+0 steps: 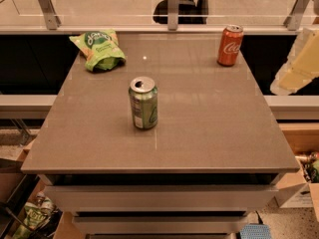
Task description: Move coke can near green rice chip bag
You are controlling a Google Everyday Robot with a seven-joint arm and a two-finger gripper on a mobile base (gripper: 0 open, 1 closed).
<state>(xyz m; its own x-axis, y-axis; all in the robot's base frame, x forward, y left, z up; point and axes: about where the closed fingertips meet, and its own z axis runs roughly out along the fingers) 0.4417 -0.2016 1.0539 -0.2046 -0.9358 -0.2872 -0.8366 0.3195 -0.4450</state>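
Gripper: the gripper [299,66] shows as a pale cream and yellow shape at the right edge of the view, off the right side of the desk and hanging above the lower ledge there.
Grip state: it is spread wide open. It touches nothing on the desk.
Coke can: the coke can [230,45] stands upright at the far right corner of the desk, close to the back edge, its white script facing the camera and its silver top up.
Green rice chip bag: the green rice chip bag [99,49] lies crumpled at the far left corner of the desk, with its round dark logo towards the back.
Can to bag: well apart, at opposite far corners with bare desk between them.
Gripper to coke can: apart. The gripper is to the right of the can, beyond the desk's edge.
Green soda can: a green soda can [144,103] stands upright near the middle of the desk, a little left of centre, its opened silver top showing. It is nearer the camera than both the bag and the coke can.
Desk: the desk [209,133] has a flat grey-brown top with faint tile lines, and pale drawer fronts [159,197] below its front edge.
Behind the desk: a glass barrier with metal posts [173,6] runs along the back edge.
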